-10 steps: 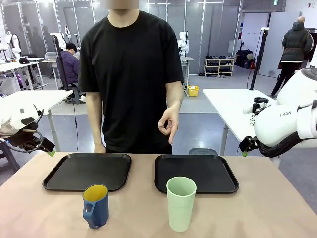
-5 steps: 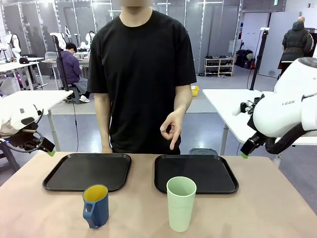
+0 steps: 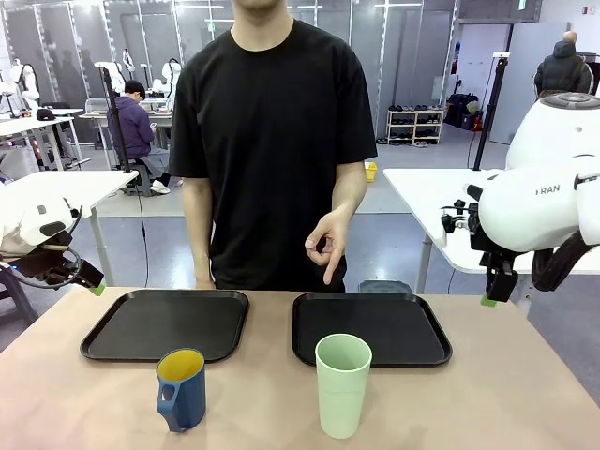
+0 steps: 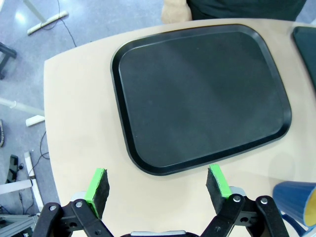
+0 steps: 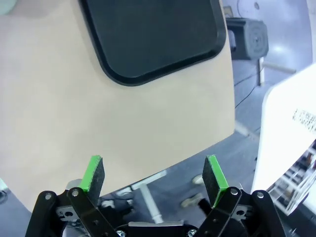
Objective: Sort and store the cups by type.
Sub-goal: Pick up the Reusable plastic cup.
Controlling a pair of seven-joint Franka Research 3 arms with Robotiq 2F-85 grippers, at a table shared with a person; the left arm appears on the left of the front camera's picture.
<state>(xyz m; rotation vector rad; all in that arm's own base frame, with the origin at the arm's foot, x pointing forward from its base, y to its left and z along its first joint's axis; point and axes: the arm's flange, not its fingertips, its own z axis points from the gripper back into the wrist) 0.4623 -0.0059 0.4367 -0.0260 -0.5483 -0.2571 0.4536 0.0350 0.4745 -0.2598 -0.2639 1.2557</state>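
A tall pale green tumbler (image 3: 342,384) stands upright near the table's front edge, just in front of the right black tray (image 3: 370,328). The dark blue mug (image 3: 182,389), yellow inside, stands in front of the left black tray (image 3: 167,323); its rim also shows in the left wrist view (image 4: 296,200). My left gripper (image 3: 91,283) hovers at the table's far left edge, open and empty (image 4: 159,185). Off the table's right edge hangs my right gripper (image 3: 489,298), which is also open and empty (image 5: 154,173).
Both trays are bare (image 4: 197,94) (image 5: 148,34). A person stands at the far side with one hand (image 3: 323,246) hanging above the right tray's far edge and the other hand (image 4: 174,10) at the left tray's far rim. White side tables stand beyond both table ends.
My right gripper has turned while staying nearly in place. The person has stepped slightly right. The left arm and both cups have stayed put.
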